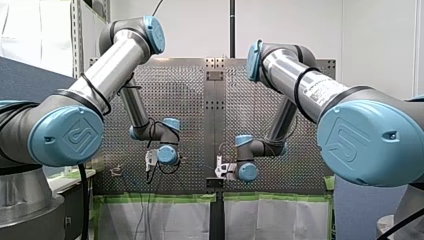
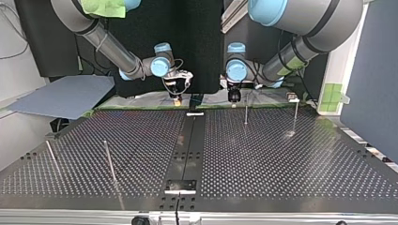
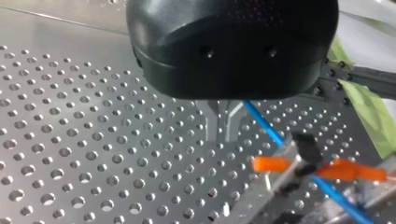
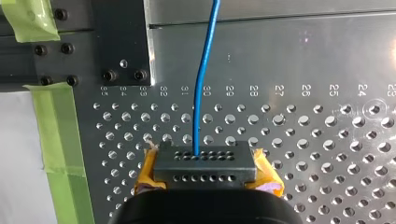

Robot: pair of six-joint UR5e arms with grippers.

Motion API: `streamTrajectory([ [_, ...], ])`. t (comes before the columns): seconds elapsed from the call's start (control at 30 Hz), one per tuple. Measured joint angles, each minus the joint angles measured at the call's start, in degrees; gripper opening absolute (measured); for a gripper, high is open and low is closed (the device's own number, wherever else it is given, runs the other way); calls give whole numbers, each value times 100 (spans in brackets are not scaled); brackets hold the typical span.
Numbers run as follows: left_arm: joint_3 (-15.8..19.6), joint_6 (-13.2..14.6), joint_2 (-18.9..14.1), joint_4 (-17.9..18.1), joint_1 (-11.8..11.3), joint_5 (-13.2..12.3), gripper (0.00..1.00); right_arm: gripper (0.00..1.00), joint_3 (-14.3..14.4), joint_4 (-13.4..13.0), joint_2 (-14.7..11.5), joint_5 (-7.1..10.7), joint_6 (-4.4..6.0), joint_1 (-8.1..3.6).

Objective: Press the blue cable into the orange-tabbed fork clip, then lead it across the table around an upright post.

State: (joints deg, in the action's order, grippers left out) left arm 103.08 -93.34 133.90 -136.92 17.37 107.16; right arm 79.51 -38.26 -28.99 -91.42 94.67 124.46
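Blue cable (image 4: 201,93) looks limp and light; my right pincer (image 4: 205,159) is clamped on it, best regripped just ahead.

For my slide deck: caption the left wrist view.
Left pincer over the perforated table, beside the blue cable crossing the orange-tabbed fork clip.

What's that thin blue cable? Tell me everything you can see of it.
The thin blue cable looks plastic-coated and flexible. My right gripper, with yellow pads, is shut on it; from there it runs ahead over the perforated metal table with a slight bend. In the left wrist view it slants across the orange-tabbed fork clip.
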Motion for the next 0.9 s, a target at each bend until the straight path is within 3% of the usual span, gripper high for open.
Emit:
streamTrajectory([
  [0.5,0,-33,-1,-7,45,9,0,2,0,21,1,0,-4,3],
  [0.73,0,-53,-2,-18,59,11,0,2,-27,229,-48,-70,-51,-12],
  [0.9,0,-90,-2,-22,73,22,0,2,-34,367,-245,-119,-74,-42],
])
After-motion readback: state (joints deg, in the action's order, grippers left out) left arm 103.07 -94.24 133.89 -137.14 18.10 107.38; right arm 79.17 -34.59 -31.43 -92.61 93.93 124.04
